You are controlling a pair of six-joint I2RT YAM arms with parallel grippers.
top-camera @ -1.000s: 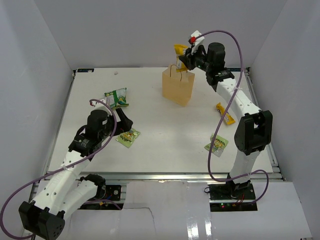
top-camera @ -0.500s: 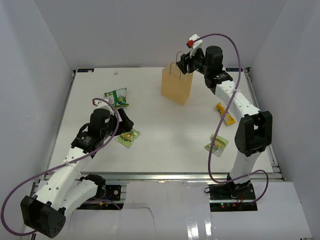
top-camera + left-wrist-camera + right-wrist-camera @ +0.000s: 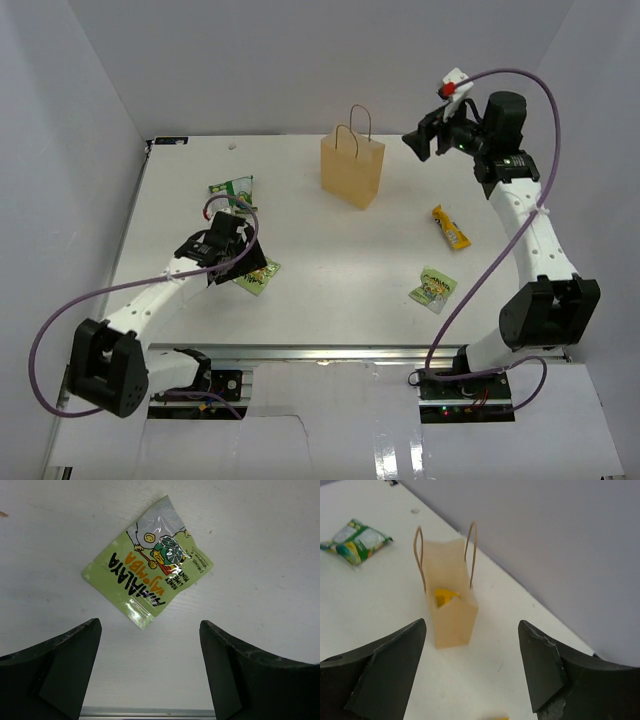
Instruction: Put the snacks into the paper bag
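Note:
The tan paper bag stands upright at the back middle of the table. In the right wrist view a yellow snack lies inside the bag. My right gripper hangs open and empty in the air to the right of the bag. My left gripper is open, low over the table, just short of a green snack. The left wrist view shows that green packet lying flat ahead of the gripper, with nothing between the fingers.
Another green snack lies at the back left, also in the right wrist view. A yellow-orange snack and a green snack lie on the right. White walls enclose the table on three sides.
My right gripper opened above the bag, the yellow snack dropped inside, and the arm drew back to the right. My left arm swung closer to the near green snack.

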